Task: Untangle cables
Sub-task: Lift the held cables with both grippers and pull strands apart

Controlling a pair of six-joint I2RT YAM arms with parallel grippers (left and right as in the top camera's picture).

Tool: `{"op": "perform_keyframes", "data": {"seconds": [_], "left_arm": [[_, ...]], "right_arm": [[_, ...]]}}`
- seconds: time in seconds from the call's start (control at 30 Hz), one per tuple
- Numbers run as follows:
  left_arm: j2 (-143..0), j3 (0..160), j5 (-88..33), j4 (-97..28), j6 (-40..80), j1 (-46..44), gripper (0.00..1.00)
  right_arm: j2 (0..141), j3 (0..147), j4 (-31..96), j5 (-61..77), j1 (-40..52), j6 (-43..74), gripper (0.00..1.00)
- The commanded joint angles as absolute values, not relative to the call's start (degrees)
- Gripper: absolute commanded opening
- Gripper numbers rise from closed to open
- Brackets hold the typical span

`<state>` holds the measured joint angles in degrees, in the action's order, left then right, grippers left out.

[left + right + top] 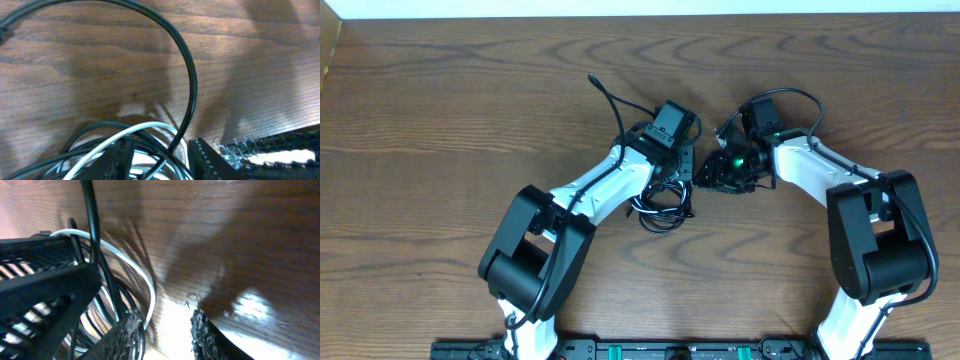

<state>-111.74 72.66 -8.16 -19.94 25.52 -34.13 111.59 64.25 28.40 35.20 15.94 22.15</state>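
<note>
The cables lie in a tangled coil (665, 208) at mid-table, below both grippers. One black cable's free end (605, 92) runs up to the left. My left gripper (685, 165) is low over the coil. In the left wrist view its fingers (162, 162) are apart, with a white cable (125, 134) and black cables (192, 80) crossing between them. My right gripper (712, 172) faces it from the right. Its fingers (165, 335) are open with mostly bare table between them. The white cable (145, 280) and a black cable (91, 210) lie just right of its left finger.
The wooden table (440, 120) stretches round the two arms. The left gripper's black body (45, 275) fills the left of the right wrist view, very close. The right gripper's frayed finger pad (280, 147) shows at the lower right of the left wrist view.
</note>
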Motion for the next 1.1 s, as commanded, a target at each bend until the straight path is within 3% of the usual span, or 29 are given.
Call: {"op": "perform_keyframes", "data": {"seconds": [0.0, 0.37, 0.53, 0.87, 1.07], "left_arm": [[-113.19, 72.75, -6.79, -19.79, 25.85, -34.11, 0.36], [-114.59, 72.42, -6.79, -19.77, 25.80, -34.22, 0.32], [-114.59, 72.42, -6.79, -19.81, 25.78, -34.20, 0.27], [-114.59, 72.42, -6.79, -19.81, 25.80, -34.22, 0.22], [-114.59, 72.42, -6.79, -19.79, 25.80, -34.22, 0.12]], "right_arm": [[110.74, 63.72, 27.81, 36.10, 17.69, 22.68, 0.34], [110.72, 63.75, 26.63, 33.47, 19.42, 22.70, 0.33], [109.27, 63.75, 27.33, 36.95, 17.85, 21.65, 0.42], [108.38, 63.75, 27.03, 38.65, 18.11, 19.62, 0.43], [108.40, 63.70, 27.05, 32.38, 20.01, 21.56, 0.39]]}}
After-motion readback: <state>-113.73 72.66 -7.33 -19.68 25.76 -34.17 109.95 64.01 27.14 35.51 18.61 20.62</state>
